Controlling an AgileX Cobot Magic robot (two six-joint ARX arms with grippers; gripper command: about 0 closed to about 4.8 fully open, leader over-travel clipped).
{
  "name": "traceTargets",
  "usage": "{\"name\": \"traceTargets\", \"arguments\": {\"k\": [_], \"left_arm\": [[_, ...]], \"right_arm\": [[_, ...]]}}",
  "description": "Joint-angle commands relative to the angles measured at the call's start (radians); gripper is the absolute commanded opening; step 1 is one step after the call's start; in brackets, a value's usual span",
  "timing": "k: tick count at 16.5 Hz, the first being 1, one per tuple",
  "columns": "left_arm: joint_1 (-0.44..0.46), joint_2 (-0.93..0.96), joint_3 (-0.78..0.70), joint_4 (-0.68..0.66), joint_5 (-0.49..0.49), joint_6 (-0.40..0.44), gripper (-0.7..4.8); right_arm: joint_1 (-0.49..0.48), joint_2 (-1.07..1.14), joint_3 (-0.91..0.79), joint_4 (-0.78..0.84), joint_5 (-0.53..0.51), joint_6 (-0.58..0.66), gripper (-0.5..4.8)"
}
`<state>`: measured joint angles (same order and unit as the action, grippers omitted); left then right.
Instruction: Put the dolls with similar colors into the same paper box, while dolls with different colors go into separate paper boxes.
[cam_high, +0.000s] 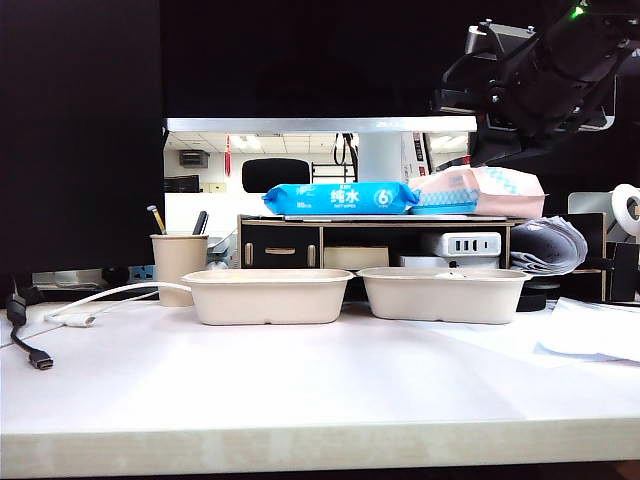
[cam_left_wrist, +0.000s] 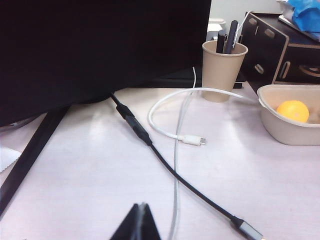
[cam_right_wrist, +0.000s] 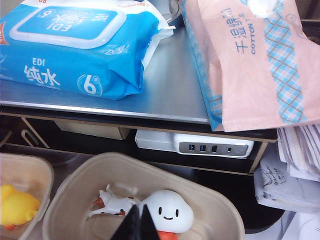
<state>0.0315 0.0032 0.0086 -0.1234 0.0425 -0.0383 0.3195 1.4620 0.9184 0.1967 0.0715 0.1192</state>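
Your right gripper (cam_right_wrist: 137, 222) hangs high over the right beige pulp-paper tray (cam_right_wrist: 210, 200), fingers pressed together, holding nothing. Inside lie the tiny white doll with brown spots (cam_right_wrist: 114, 204), stretched crosswise, and the round-headed white doll (cam_right_wrist: 169, 210) facing up. Yellow dolls (cam_right_wrist: 16, 205) sit in the left tray (cam_high: 268, 296). Both trays run lengthwise side by side. Your left gripper (cam_left_wrist: 138, 225) is low over the table (cam_left_wrist: 85, 175), closed and empty.

Two white dolls (cam_right_wrist: 150, 210) lie in one paper box (cam_right_wrist: 220, 210), yellow dolls (cam_right_wrist: 17, 206) in the other (cam_right_wrist: 42, 175).
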Motion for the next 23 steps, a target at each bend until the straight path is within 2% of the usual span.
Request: {"name": "traceTargets", "arguments": {"k": [1,6,11,12,15,17,21,23], "left_arm": [[0.000,0.000,0.001,0.009,0.003,0.004,-0.05],[0.000,0.000,0.001,0.008,0.003,0.004,-0.05],[0.000,0.000,0.001,0.008,0.003,0.004,-0.05],[0.000,0.000,0.001,0.008,0.003,0.004,-0.05],[0.000,0.000,0.001,0.008,0.003,0.004,-0.05],[0.000,0.000,0.001,0.008,0.003,0.004,-0.05],[0.000,0.000,0.001,0.007,0.003,0.004,-0.05],[0.000,0.000,0.001,0.006,0.003,0.004,-0.05]], "right_arm": [[0.001,-0.005,0.004,0.013,0.001,0.005,-0.05],[-0.003,-0.005,0.004,0.013,-0.003,0.005,-0.05],[-0.004,-0.010,0.004,-0.033,0.046,-0.025,-0.05],[-0.005,-0.029,0.004,-0.069,0.107,-0.052,-0.05],[-0.006,-0.193,0.003,-0.252,0.404,-0.070,-0.05],[-0.012,-0.277,0.001,-0.293,0.468,-0.071,-0.05],[-0.014,-0.505,-0.137,-0.259,0.378,-0.066,-0.05],[-0.018,-0.644,-0.289,-0.157,0.371,-0.037,-0.05]]}}
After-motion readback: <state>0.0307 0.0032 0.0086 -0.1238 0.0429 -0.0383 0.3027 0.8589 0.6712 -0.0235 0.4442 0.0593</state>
